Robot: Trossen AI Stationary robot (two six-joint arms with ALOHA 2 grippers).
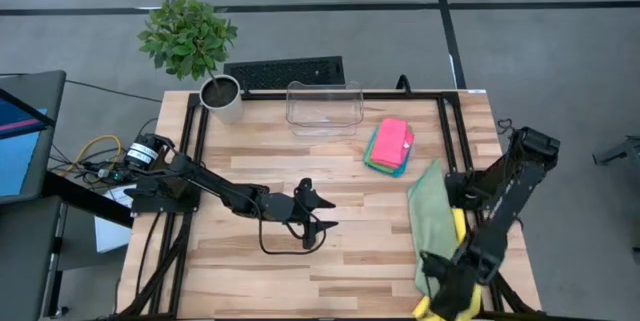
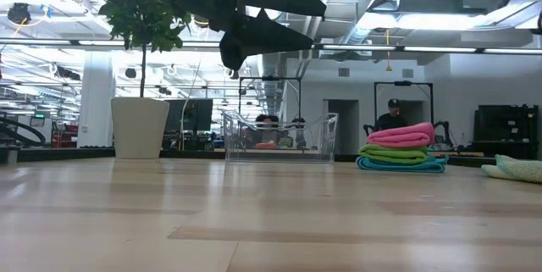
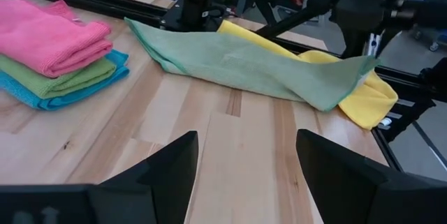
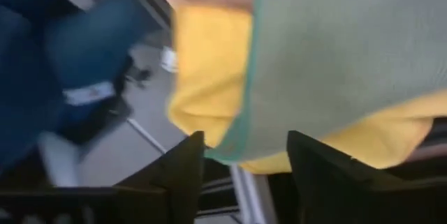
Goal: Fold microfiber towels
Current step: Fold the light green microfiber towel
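**Sage cloth and yellow cloth at the right edge, three folded near the bin**

Sage green towel [image 1: 432,223] lies stretched along the right side of the wooden table [image 1: 300,171], one end reaching toward the middle, the other at the near right corner. Under it I see the yellow towel [image 1: 458,223], peeking out along its right side and at the corner, partly over the table's edge. My right gripper [image 4: 244,155] sits at that corner, right over both cloths; its fingers [image 4: 183,168] stand apart in the wrist view, with the sage hem and the yellow cloth showing between them. I can't tell whether they touch the fabric.

My left gripper [image 1: 322,213] hovers above the bare wood near the table's middle, well apart from every towel, fingers [image 3: 167,172] spread wide and holding nothing.

Folded and stacked: pink towel [image 1: 393,139] on top, bright green towel [image 2: 394,154] under it, bright blue towel [image 2: 398,165] at the bottom. That stack rests just beside the clear plastic bin [image 1: 324,107] at the far edge. A potted plant [image 1: 190,46] stands at the far left corner.
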